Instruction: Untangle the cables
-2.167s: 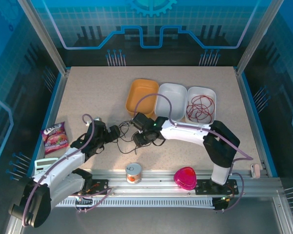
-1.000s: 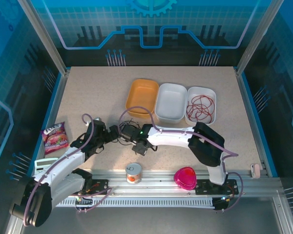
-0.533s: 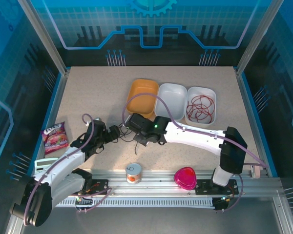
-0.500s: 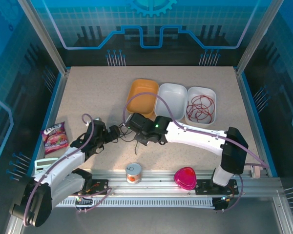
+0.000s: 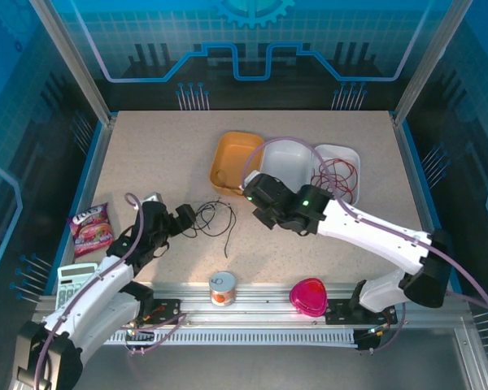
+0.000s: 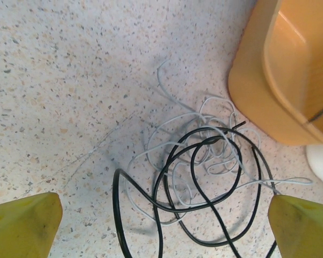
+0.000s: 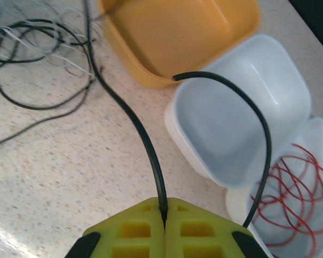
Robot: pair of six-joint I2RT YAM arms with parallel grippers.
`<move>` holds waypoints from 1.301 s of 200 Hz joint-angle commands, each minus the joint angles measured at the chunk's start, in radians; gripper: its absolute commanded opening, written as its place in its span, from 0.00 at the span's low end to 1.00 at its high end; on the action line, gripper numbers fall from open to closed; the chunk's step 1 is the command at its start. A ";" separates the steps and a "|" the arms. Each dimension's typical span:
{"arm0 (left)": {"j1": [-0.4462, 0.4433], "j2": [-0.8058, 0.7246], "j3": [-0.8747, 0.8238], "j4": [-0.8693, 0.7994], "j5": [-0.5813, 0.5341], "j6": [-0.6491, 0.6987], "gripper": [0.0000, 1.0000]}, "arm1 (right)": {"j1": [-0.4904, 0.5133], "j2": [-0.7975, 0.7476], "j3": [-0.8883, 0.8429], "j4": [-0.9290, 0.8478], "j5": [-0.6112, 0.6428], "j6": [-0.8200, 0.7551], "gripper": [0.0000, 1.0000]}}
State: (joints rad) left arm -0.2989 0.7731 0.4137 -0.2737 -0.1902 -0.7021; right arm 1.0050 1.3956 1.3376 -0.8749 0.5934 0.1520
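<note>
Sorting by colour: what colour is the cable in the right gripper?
Black cable, clearest in the right wrist view.

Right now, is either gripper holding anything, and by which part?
The right gripper pinches the black cable on a stretch away from the tangle; the left gripper is open, empty.

Top view: bright, even overhead light; table [image 5: 146,154] exposed cleanly, enclosure walls [image 5: 32,162] left dim with a blue cast. Left wrist view: sharp focus held on the black cable [image 6: 115,196] and whitish cable [image 6: 159,80], soft faint shadows cast beside them; left fingertips [image 6: 21,228] blurred in the bottom corners. Right wrist view: right fingertips [image 7: 134,231] softened, mild sheen noted on the white tray [image 7: 226,118], table washed out at lower left.
</note>
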 commanded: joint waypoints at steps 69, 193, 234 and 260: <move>0.014 -0.030 0.054 -0.038 0.015 -0.002 0.99 | -0.282 -0.164 -0.001 -0.029 -0.238 0.284 0.00; 0.014 0.002 0.032 0.001 0.052 0.000 0.99 | -0.452 0.169 0.172 0.007 -0.317 0.332 0.00; 0.014 0.003 0.028 -0.001 0.053 0.005 0.99 | -0.484 0.319 0.266 0.025 -0.350 0.334 0.00; 0.013 0.006 0.029 -0.002 0.052 0.006 0.99 | -0.515 0.405 0.298 0.071 -0.414 0.363 0.00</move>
State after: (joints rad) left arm -0.2970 0.7734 0.4423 -0.2863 -0.1585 -0.7052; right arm 0.5240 1.7363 1.5856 -0.8410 0.2485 0.4793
